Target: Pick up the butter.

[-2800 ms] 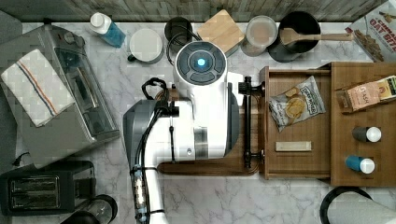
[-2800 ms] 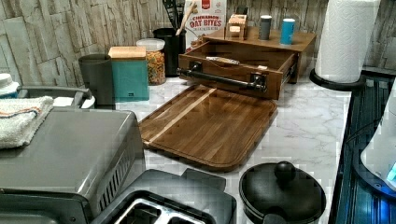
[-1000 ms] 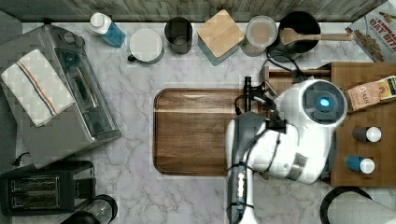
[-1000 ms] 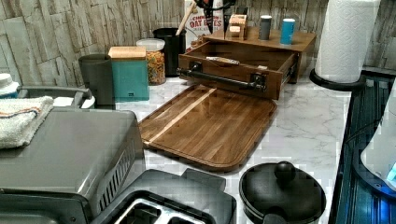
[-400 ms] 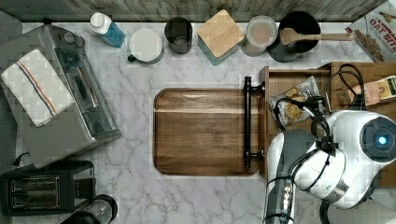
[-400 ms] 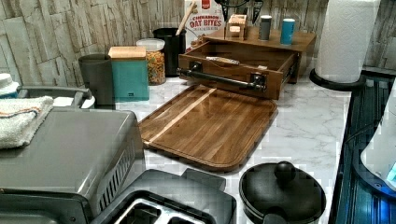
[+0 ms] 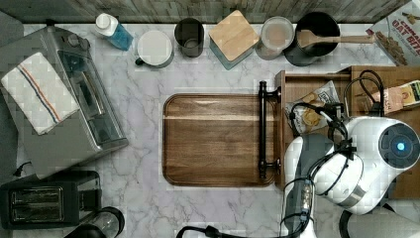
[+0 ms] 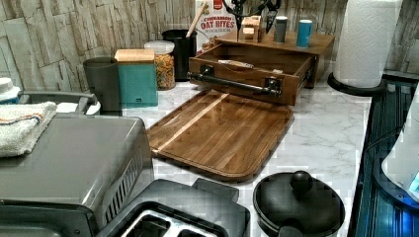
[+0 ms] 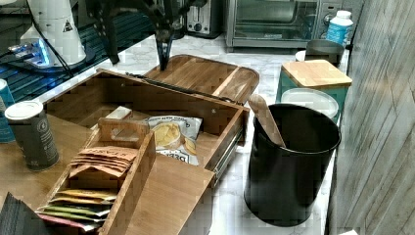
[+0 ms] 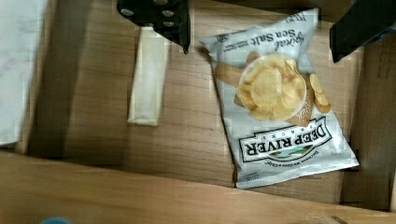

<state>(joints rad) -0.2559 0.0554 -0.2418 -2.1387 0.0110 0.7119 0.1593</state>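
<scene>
Since the earlier top view, my white arm [image 7: 366, 163] has swung off the wooden cutting board [image 7: 213, 139] and now hangs over the open wooden drawer [image 9: 147, 105]. My black claw [image 10: 266, 28] is spread wide above the drawer floor, where the slim cream butter stick [image 10: 148, 77] lies just beside the silvery Deep River chip bag [image 10: 280, 98], one finger [image 10: 159, 16] overlapping its end. Marble countertop [image 7: 198, 213] surrounds the board, backed by a grey plank wall [image 8: 49, 34].

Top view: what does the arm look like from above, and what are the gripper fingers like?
The arm is glossy white with rounded shells, a grey section near its base and a dark round cap lit by a small blue light. Black cables loop loosely around the wrist end. In the wrist view the gripper has black fingers, one carrying small round screw heads.
</scene>
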